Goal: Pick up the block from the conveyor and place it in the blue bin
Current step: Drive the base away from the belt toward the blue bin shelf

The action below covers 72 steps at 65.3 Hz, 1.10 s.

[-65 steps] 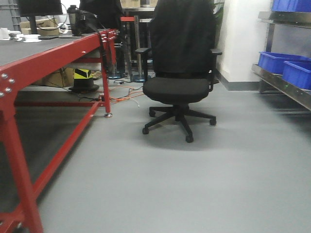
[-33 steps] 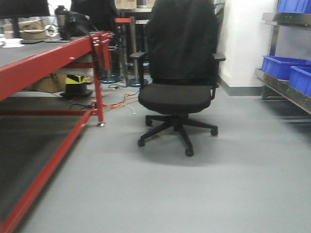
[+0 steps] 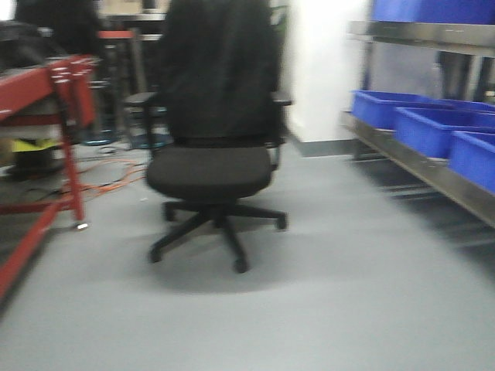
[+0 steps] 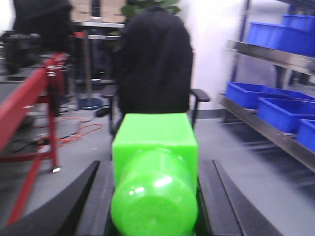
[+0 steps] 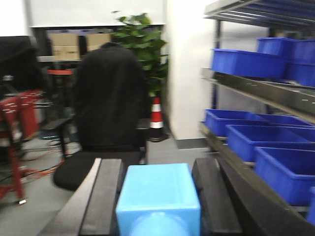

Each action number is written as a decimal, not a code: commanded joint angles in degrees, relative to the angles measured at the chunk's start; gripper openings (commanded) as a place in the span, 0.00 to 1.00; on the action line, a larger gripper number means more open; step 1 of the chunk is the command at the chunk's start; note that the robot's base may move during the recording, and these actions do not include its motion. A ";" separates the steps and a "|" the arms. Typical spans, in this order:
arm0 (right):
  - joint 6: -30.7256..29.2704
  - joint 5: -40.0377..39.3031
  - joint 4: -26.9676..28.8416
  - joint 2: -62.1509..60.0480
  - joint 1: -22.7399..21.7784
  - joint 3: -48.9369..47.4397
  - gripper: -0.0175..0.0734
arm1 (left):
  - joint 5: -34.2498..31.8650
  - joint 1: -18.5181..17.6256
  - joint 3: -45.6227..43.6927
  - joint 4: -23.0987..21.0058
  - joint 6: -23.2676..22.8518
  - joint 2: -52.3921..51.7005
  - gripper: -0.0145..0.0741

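While the left fingers [image 4: 74,206] grip a green block [image 4: 155,142], the right fingers [image 5: 106,196] grip a light-blue block [image 5: 158,189].

We see a bright green block [image 4: 155,142] clamped in the left gripper [image 4: 156,164]: a cube with a rounded, glossy peg facing the wrist camera. A light blue block [image 5: 158,191] of the same shape sits clamped in the right gripper [image 5: 157,169]. Of the conveyor [image 3: 39,89] we see only its red frame, at far left. The blue bins [image 3: 421,127] stand side by side on a metal shelf [image 3: 433,166] at right, open tops up.
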 commanded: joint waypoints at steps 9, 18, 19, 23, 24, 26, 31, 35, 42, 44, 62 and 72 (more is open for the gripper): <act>-0.34 -1.24 -0.44 -0.26 -0.24 -0.32 0.02 | -1.11 0.19 -0.02 0.26 0.20 -0.08 0.04; -0.34 -1.24 -0.44 -0.26 -0.24 -0.32 0.02 | -1.11 0.19 -0.02 0.26 0.20 -0.08 0.04; -0.34 -1.24 -0.44 -0.26 -0.24 -0.32 0.02 | -1.11 0.19 -0.02 0.26 0.20 -0.08 0.04; -0.34 -1.24 -0.44 -0.26 -0.24 -0.32 0.02 | -1.11 0.19 -0.02 0.26 0.20 -0.08 0.04; -0.34 -1.24 -0.44 -0.26 -0.24 -0.32 0.02 | -1.11 0.19 -0.02 0.26 0.20 -0.08 0.04; -0.34 -1.24 -0.44 -0.26 -0.24 -0.32 0.02 | -1.11 0.19 -0.02 0.26 0.20 -0.08 0.04; -0.34 -1.24 -0.44 -0.26 -0.24 -0.32 0.02 | -1.11 0.19 -0.02 0.26 0.20 -0.08 0.04; -0.34 -1.24 -0.44 -0.26 -0.24 -0.32 0.02 | -1.11 0.19 -0.02 0.26 0.20 -0.08 0.04; -0.34 -1.24 -0.44 -0.26 -0.24 -0.32 0.02 | -1.11 0.19 -0.02 0.26 0.20 -0.08 0.04; -0.34 -1.24 -0.44 -0.26 -0.24 -0.32 0.02 | -1.11 0.19 -0.02 0.26 0.20 -0.08 0.04; -0.34 -1.24 -0.44 -0.26 -0.24 -0.32 0.02 | -1.11 0.19 -0.02 0.26 0.20 -0.08 0.04; -0.34 -1.24 -0.44 -0.26 -0.24 -0.32 0.02 | -1.11 0.19 -0.02 0.26 0.20 -0.08 0.04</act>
